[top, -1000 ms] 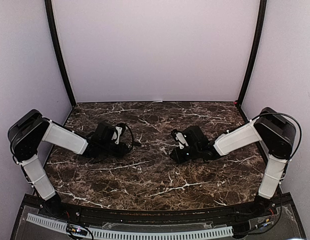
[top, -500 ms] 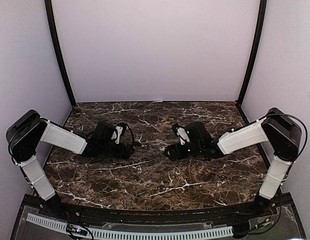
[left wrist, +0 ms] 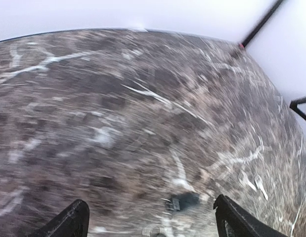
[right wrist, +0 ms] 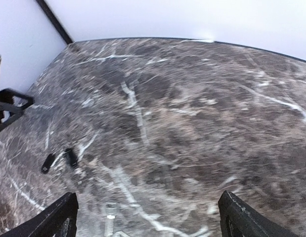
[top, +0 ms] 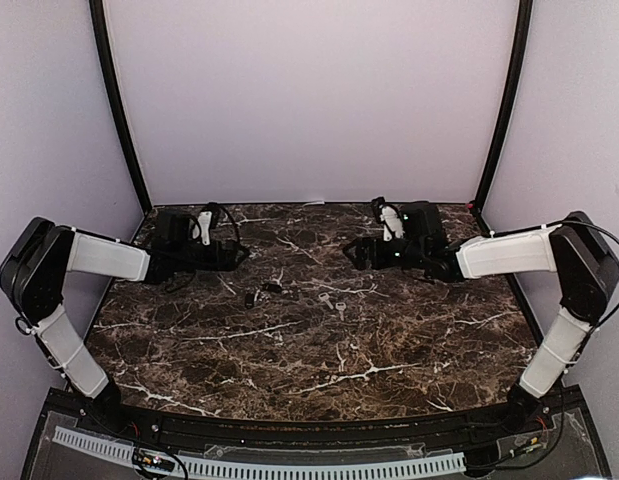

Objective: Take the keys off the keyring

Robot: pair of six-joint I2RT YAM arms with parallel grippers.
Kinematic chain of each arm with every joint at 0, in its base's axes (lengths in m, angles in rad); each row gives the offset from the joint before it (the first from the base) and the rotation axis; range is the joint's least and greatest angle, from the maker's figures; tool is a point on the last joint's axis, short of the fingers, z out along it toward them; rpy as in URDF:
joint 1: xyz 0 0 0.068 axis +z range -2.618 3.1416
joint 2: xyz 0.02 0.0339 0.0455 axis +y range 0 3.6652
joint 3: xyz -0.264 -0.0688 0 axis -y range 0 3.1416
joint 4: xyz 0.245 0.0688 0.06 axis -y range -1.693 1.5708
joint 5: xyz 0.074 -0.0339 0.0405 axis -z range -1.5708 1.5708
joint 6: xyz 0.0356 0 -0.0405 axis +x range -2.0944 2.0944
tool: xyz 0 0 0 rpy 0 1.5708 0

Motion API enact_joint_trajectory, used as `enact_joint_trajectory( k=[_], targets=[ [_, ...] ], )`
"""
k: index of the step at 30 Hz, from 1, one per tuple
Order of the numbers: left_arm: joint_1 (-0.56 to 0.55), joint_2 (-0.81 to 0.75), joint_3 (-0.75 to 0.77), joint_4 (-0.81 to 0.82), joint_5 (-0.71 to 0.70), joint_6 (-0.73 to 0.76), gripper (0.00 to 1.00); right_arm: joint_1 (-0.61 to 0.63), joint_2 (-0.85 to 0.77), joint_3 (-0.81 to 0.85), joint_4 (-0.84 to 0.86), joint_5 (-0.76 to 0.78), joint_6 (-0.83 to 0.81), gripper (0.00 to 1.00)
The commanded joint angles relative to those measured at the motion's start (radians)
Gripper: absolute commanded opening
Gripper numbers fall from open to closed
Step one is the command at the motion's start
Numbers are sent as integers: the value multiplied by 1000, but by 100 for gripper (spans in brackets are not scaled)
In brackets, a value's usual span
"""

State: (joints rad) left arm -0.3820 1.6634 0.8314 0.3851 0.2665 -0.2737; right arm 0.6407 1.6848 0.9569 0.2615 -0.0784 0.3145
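- Dark marble bench (top: 289,370): keys (top: 326,297) lying loose near its middle.
- Keyring (top: 252,298), black fob, sits at their 9 o'clock, apart.
- Left arm (top: 109,256) at 10 o'clock, jaws wide.
- Right arm (top: 499,255) at 1 o'clock, jaws wide, holding nothing.

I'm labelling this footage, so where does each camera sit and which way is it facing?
Top external: above and behind the bases, looking down at the table; both arms, left gripper, right gripper show.
Left wrist: on the left arm, facing the back-right corner; its fingertips show.
Right wrist: on the right arm, facing the back-left corner; its fingertips show.
Shared: both wrist views catch the keyring.
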Motion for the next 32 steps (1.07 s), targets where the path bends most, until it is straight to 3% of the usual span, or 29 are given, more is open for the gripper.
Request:
enact_joint_trajectory(
  k=[1, 5, 9, 13, 17, 21, 27, 32],
  targets=[
    [271, -24, -80, 162, 191, -95, 90, -236, -44, -67, 85, -84, 22, 99],
    [576, -77, -190, 311, 323, -227, 85, -473, -163, -187, 138, -131, 0, 99],
    [721, -192, -295, 342, 205, -169, 85, -655, -330, -343, 231, -110, -55, 99],
    [718, -314, -406, 391, -16, -18, 86, -713, -476, -516, 389, -10, -145, 100],
    [705, -334, -589, 706, -7, 36, 86, -714, -530, -731, 679, 38, -201, 99],
    [675, -298, -612, 789, 18, 78, 89, -713, -471, -812, 874, 80, -241, 99],
    [572, -237, -605, 863, 26, 161, 91, -713, -375, -784, 921, 26, -245, 98],
    [559, -212, -587, 853, -17, 168, 92, -712, -338, -765, 916, 9, -255, 98]
  ],
)
